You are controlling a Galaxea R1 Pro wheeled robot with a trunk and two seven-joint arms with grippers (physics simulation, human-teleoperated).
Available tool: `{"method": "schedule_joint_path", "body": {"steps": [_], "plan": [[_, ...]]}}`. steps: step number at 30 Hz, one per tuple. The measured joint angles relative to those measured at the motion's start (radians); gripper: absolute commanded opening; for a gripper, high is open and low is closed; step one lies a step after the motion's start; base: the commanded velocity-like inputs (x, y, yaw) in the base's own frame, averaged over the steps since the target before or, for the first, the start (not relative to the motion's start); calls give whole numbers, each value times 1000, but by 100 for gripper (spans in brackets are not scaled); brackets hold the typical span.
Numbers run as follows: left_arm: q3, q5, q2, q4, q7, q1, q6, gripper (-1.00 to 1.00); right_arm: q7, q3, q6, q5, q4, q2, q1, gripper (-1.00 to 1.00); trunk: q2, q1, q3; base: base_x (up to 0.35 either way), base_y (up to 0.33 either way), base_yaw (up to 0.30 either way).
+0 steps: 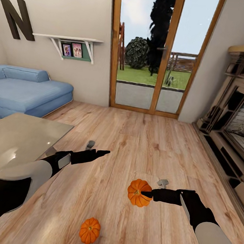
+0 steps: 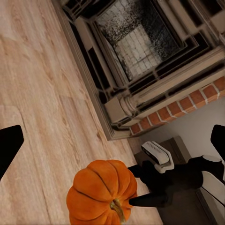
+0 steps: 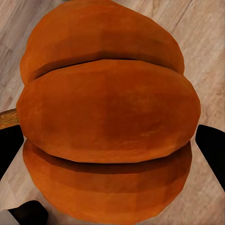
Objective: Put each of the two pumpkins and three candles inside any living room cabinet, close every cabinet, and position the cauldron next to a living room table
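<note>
Right gripper clamped on one pumpkin, mid-floor; second pumpkin nearer, left, on bare plank floor; left gripper empty, fingers spread, just off the glass table edge; fireplace bounds right; floor open to far glass door.

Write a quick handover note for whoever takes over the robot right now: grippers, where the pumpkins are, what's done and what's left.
Right gripper: closed around one pumpkin, apparently lifted off the wood floor.
Left gripper: empty, held above the floor beside the glass table; whether it's open is unclear.
Second pumpkin: on the floor, nearer the robot.
Done: first pumpkin grasped.
Left: both pumpkins into a cabinet, three candles too, cabinets shut, cauldron by the table.
</note>
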Motion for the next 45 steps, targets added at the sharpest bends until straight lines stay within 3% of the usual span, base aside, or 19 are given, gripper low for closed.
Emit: {"method": "schedule_joint_path", "body": {"steps": [10, 26, 38, 40, 45], "plan": [[0, 0, 0, 0, 0, 0, 0, 100, 1, -1, 0, 0, 0, 0, 0, -100, 0, 0, 0, 22, 15, 0], [0, 0, -1, 0, 0, 0, 2, 100, -1, -1, -1, 0, 0, 3, 0, -100, 0, 0, 0, 251, 208, 0], [-6, -4, -3, 1, 10, 3, 1, 100, 5, -4, 0, -3, 0, 0, 0, -100, 0, 0, 0, 124, 11, 0], [-8, -7, 3, 2, 11, 6, 3, 100, 25, -5, 4, -5, -1, 0, 0, -100, 0, 0, 0, 0, 0, 0], [-20, -11, 54, 2, 14, 63, 4, 100, 163, -7, 40, -13, -57, 0, 0, -100, 0, 0, 0, 0, 0, 0]]}}
